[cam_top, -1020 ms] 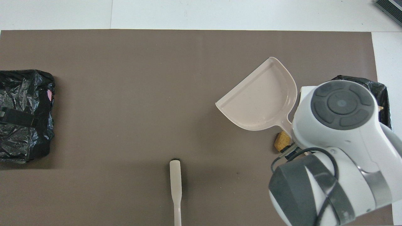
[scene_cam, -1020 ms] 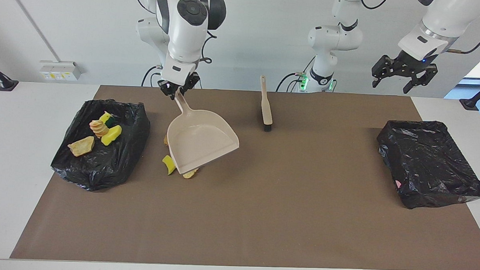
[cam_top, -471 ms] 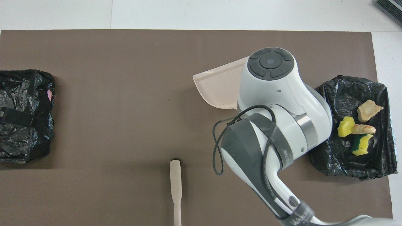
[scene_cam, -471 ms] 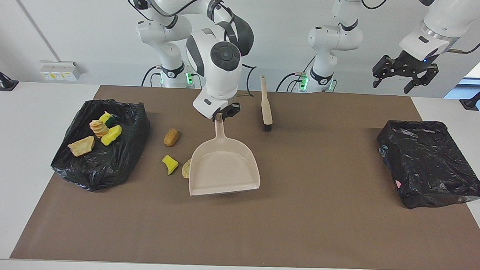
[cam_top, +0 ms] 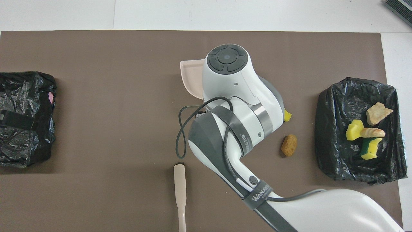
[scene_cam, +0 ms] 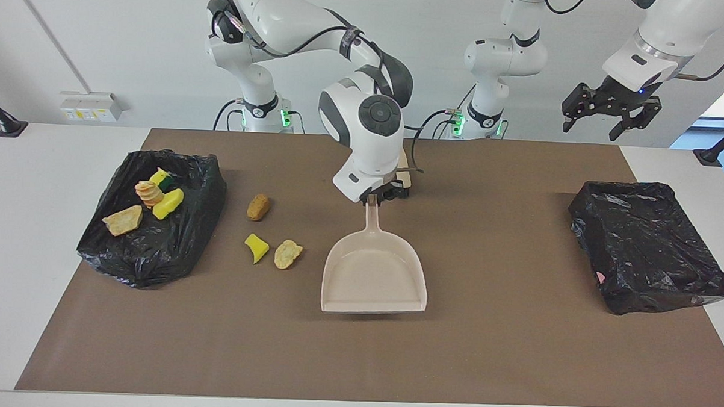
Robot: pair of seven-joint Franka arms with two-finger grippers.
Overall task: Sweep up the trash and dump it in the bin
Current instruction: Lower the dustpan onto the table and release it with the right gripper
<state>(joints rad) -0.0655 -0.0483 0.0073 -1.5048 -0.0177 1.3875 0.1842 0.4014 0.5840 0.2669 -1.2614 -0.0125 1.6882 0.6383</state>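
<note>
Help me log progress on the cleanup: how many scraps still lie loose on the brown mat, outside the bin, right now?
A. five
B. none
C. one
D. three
D: the facing view shows three scraps on the mat beside the bin: a tan-orange one, a yellow one and a pale tan one, all apart from the empty dustpan held by the right gripper.
</note>
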